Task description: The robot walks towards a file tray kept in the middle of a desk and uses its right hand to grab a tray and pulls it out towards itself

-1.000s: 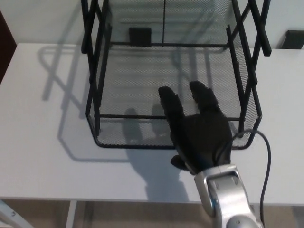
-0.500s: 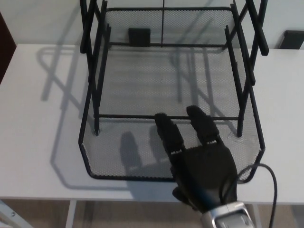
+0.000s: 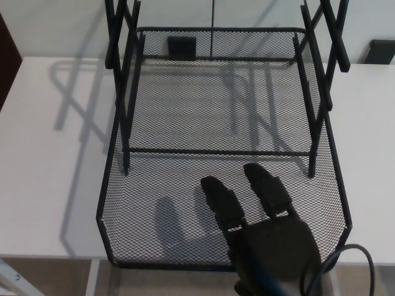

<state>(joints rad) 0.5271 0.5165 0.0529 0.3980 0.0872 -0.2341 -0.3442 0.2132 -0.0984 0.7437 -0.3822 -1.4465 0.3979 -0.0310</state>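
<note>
A black wire-mesh tray (image 3: 106,203) sticks out of the bottom slot of a black file rack (image 3: 121,92) on the white desk (image 3: 43,185). Its front rim reaches the desk's near edge. My right hand (image 3: 266,237) comes in from the bottom of the head view. Two fingers (image 3: 222,200) lie over the front rim onto the mesh floor, and the hand grips the rim at front right. The thumb is hidden under the palm. My left hand does not show.
The rack's upright bars (image 3: 336,37) stand at the back corners over the tray. A small black block (image 3: 182,45) sits behind the rack and a dark object (image 3: 378,50) at the far right. A black cable (image 3: 355,251) loops beside my wrist.
My right hand has moved back towards me, dragging the tray with it. The tray has slid well out of the rack, its front rim now at the desk's near edge.
</note>
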